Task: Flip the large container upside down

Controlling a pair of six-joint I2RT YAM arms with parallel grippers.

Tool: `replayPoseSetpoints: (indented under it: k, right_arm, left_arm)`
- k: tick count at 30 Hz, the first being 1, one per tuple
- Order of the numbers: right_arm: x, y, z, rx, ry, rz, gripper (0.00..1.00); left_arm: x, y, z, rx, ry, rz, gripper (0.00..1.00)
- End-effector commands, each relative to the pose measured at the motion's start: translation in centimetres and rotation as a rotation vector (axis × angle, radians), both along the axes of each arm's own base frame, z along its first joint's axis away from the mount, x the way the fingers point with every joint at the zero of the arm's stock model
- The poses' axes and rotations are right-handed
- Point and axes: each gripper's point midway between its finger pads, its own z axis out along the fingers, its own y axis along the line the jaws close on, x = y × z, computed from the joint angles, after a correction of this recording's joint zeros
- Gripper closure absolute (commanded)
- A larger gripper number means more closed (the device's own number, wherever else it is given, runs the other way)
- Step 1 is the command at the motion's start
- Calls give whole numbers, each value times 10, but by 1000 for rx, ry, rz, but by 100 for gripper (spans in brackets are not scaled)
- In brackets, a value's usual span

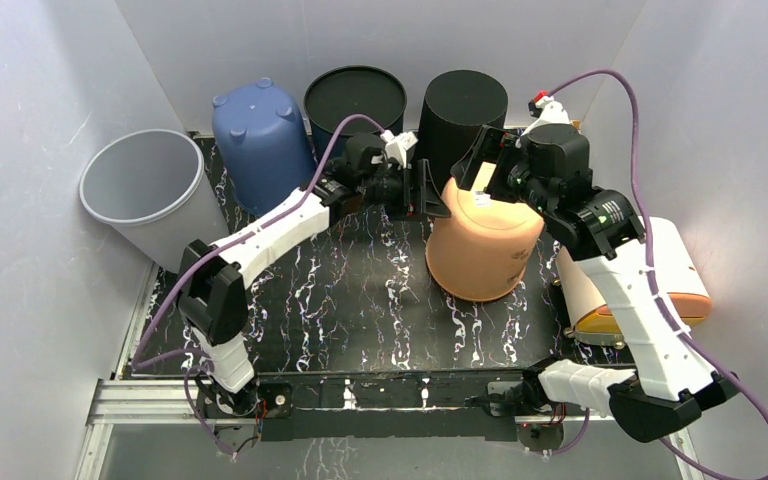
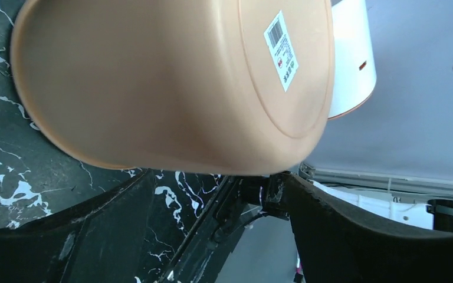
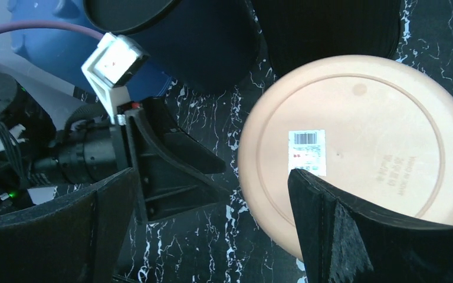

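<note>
Peach plastic container [image 1: 485,245] sits base-up on the black marbled worktop [image 1: 360,290].
The left end effector [image 2: 212,183] is spread open, with the container's side wall just ahead of its fingers. The right end effector [image 3: 212,177] is also spread open above the barcode-labelled base, one finger [image 3: 342,230] over its edge.

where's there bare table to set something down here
Bare table runs between the left arm and the orange container, down to the near edge. It is crowded along the back row of bins and on the right by the white bin.
</note>
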Motion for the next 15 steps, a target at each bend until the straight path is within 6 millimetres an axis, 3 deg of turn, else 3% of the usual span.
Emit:
replayPoseSetpoints:
  k: [1, 4, 7, 13, 15]
  right_arm:
    - [-8, -14, 41, 2, -128, -20, 2]
    - [-9, -9, 41, -2, -137, 14, 2]
    - [-7, 8, 36, 23, -123, 94, 2]
    - [-8, 86, 10, 208, -32, 428, 2]
    - [-3, 102, -4, 218, 10, 453, 2]
  left_arm:
    - [3, 35, 77, -41, -166, -28, 19]
    - [15, 89, 96, 8, -176, 65, 17]
    - [29, 150, 106, 117, -219, 219, 15]
    - [33, 242, 119, 438, -304, 541, 10]
    - [34, 271, 130, 505, -342, 674, 10]
